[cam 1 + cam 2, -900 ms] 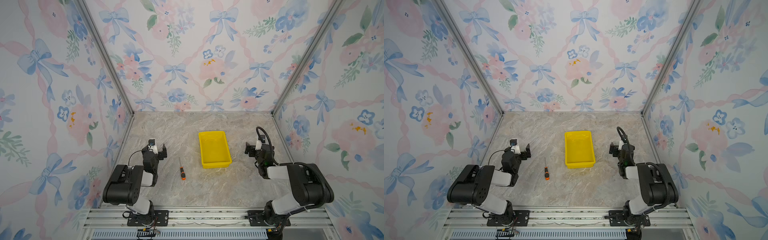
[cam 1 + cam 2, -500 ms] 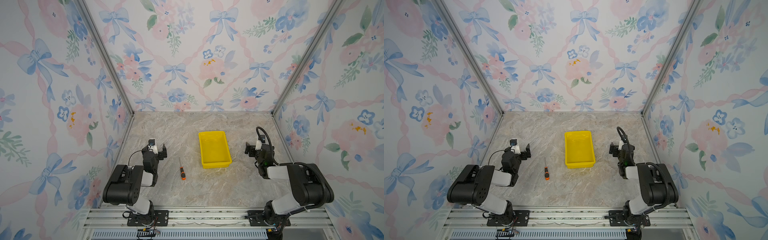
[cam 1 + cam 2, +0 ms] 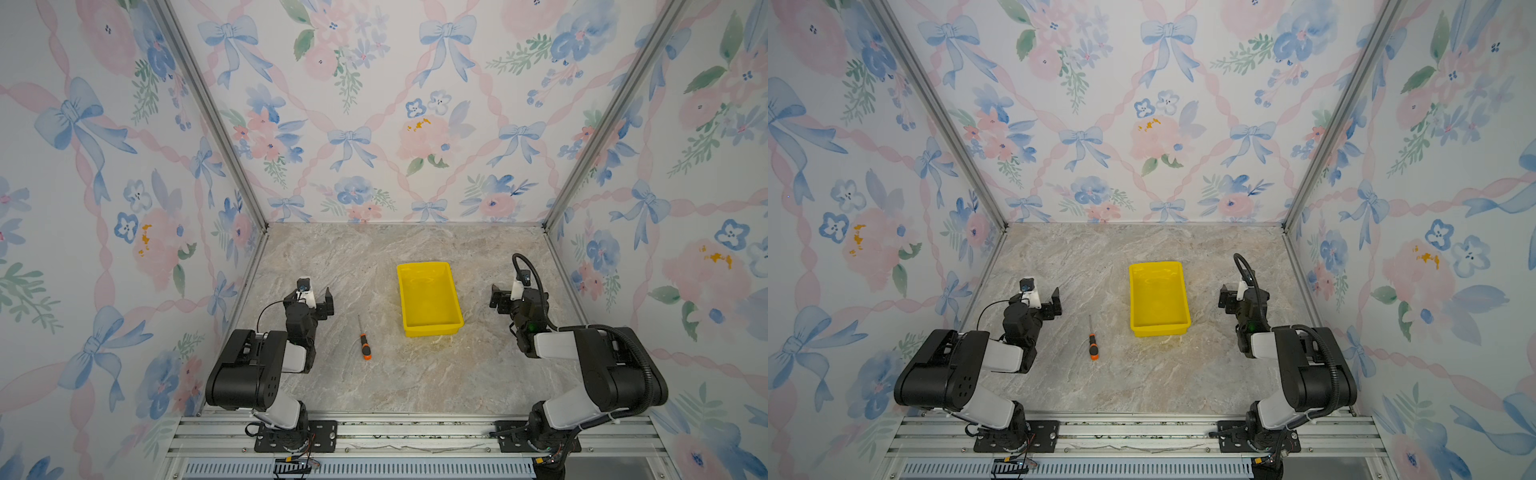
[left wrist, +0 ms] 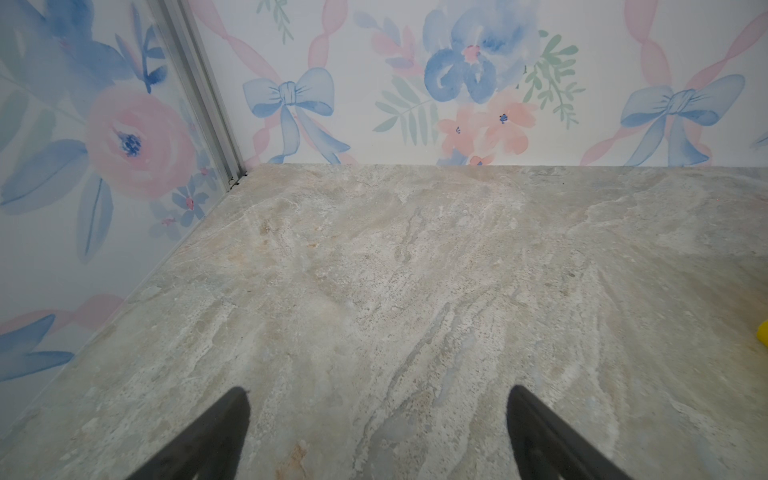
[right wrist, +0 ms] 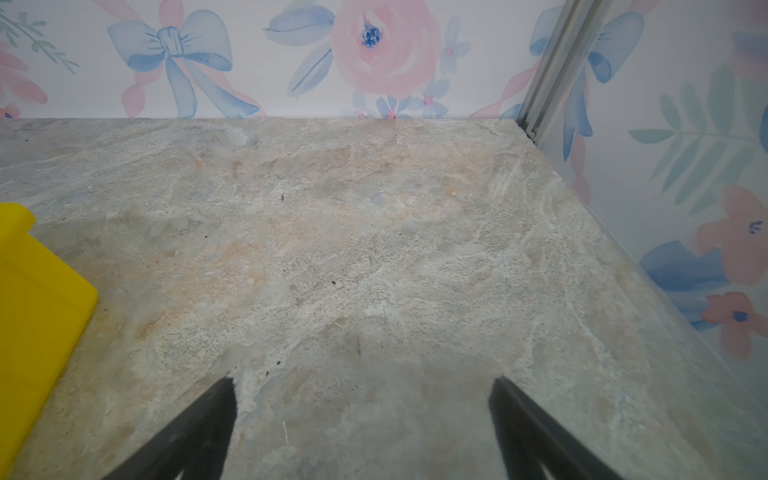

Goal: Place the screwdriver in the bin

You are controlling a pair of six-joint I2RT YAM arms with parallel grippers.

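The screwdriver (image 3: pixel 364 343) lies flat on the table (image 3: pixel 415 374), handle toward the front, shaft pointing at the back wall; it sits between the left gripper (image 3: pixel 318 298) and the bin (image 3: pixel 432 330), near both, touching neither; the left gripper's jaws are spread wide over bare table; the right gripper (image 3: pixel 507 297), beyond the bin and well apart from the screwdriver, is likewise spread wide, holding nothing.
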